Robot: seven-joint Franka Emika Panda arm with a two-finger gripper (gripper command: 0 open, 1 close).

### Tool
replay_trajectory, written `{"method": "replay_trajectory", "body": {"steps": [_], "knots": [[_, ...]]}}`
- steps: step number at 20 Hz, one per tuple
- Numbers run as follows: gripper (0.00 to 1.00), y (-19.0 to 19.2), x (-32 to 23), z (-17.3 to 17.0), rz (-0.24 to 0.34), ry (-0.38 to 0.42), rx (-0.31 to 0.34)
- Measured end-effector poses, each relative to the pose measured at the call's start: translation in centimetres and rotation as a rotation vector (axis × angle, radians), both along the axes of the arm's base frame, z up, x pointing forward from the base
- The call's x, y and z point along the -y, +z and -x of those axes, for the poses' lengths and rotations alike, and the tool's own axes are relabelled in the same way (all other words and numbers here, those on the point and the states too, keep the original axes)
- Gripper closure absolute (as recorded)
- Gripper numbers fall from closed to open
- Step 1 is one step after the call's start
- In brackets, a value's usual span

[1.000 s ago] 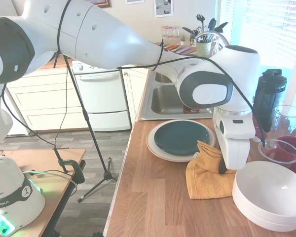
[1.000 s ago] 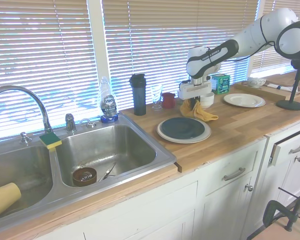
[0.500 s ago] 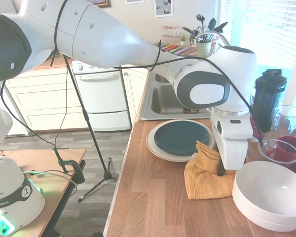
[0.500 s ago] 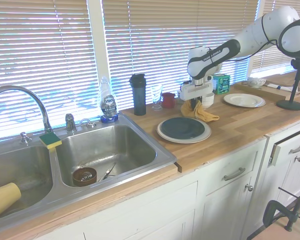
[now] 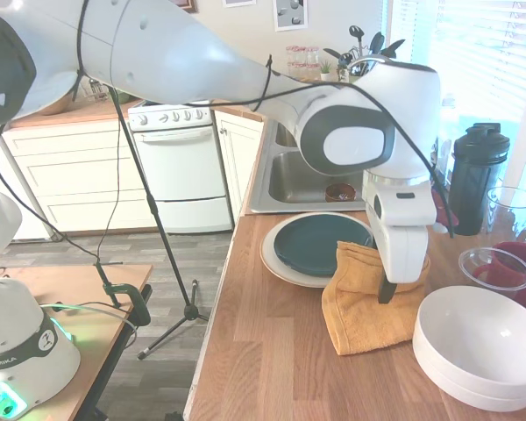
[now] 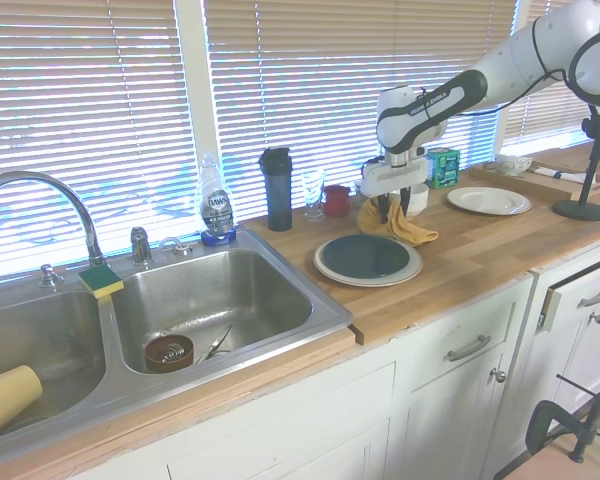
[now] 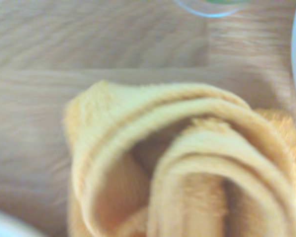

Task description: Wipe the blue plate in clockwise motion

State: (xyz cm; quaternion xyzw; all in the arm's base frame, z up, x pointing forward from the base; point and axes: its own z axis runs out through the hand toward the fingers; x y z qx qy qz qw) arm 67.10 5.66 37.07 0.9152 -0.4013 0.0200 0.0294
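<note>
While the arm (image 5: 202,66) is stretched across the tabletop (image 5: 272,351) with its wrist turned straight down, the gripper (image 5: 387,294) is hung just beside the blue plate (image 5: 320,244), on the side away from the sink (image 6: 210,300). The fingers are held open above the orange cloth (image 5: 364,303), which is left lying in folds on the wood. One edge of the cloth is draped against the rim of the cream plate (image 5: 276,263). In the wrist view, the cloth (image 7: 187,168) is seen as rolled, blurred folds over bare wood.

The blue plate is seated inside the cream plate, near the tabletop's front edge and next to the sink rim. Its dark surface is left uncovered except near the cloth. Open wood is found in front of the cloth toward the front edge. Behind the gripper, the room is bounded by a black bottle (image 5: 478,175), a glass (image 5: 511,210), a clear bowl (image 5: 495,267) and a red cup (image 6: 336,200) along the window. Stacked white bowls (image 5: 478,346) are set just beside the cloth. A white plate (image 6: 487,200) is placed well apart, farther along the tabletop.
</note>
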Motion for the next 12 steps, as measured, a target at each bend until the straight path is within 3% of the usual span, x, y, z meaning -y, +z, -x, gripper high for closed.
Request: {"method": "replay_trajectory", "body": {"steps": [12], "knots": [[0.0, 6.7, -1.0, 4.6, -0.026, 0.028, 0.05]]}}
